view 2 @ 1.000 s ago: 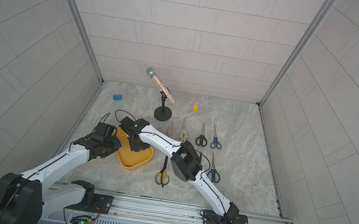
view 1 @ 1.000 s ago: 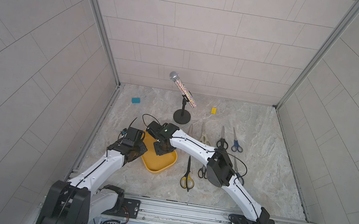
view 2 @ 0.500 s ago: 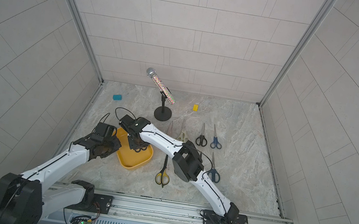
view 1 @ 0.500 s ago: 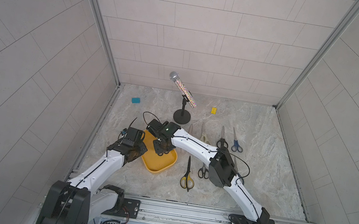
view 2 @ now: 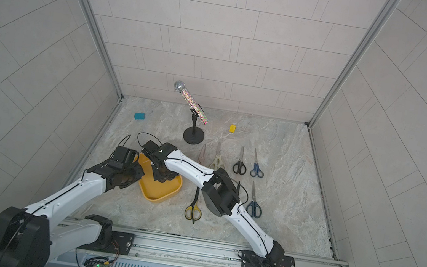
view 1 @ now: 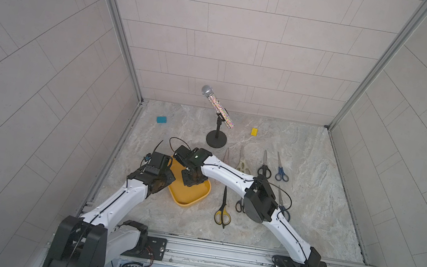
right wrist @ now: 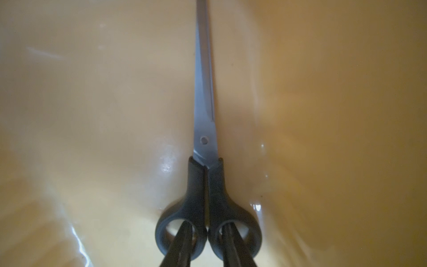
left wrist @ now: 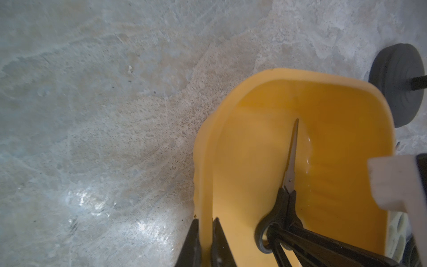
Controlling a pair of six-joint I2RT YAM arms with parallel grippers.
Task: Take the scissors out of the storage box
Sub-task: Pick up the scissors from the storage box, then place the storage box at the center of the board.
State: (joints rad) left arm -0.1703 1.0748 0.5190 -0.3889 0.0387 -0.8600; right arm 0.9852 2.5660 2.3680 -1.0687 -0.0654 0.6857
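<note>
I have the left gripper [left wrist: 205,223] clamped on the glossy yellow storage box [left wrist: 323,75] rim; the right gripper [right wrist: 206,224] pinches the steel scissors [right wrist: 204,104] by their black loops.

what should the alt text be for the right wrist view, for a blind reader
Close-up of black-handled scissors lying closed on the floor of the yellow storage box, blades pointing away from the camera. The right gripper has one dark fingertip inside each handle loop, straddling the join between the loops.
</note>
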